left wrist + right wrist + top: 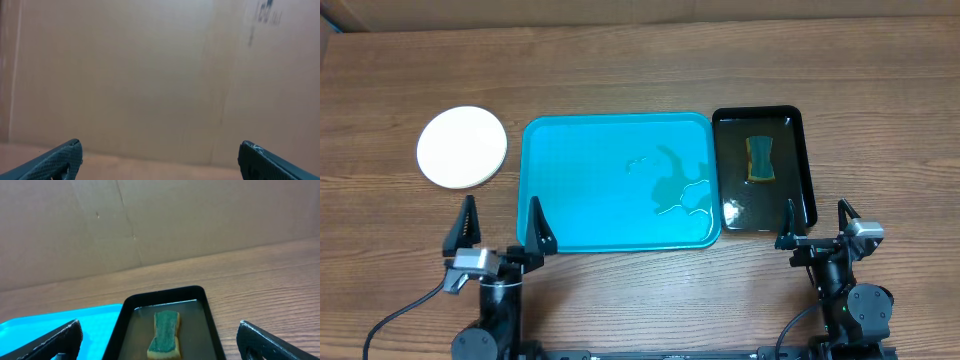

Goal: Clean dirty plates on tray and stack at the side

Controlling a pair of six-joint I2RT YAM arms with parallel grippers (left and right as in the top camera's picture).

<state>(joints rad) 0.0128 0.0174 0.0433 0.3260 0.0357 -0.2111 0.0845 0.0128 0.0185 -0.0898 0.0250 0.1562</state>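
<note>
The turquoise tray (570,190) lies in the middle of the table with no plates on it, only a wet patch at its right side. A stack of plates (462,147) with a white one on top sits on the table left of the tray; how many are under it I cannot tell. My left gripper (501,228) is open and empty near the tray's front left corner; its wrist view (160,156) shows only a cardboard wall. My right gripper (816,225) is open and empty in front of the black tray, as the right wrist view (160,337) also shows.
A narrow black tray (800,160) with water stands right of the turquoise tray and holds a green and yellow sponge (760,160). Both show in the right wrist view, the tray (212,325) and the sponge (165,335). A cardboard wall (150,220) stands behind the table.
</note>
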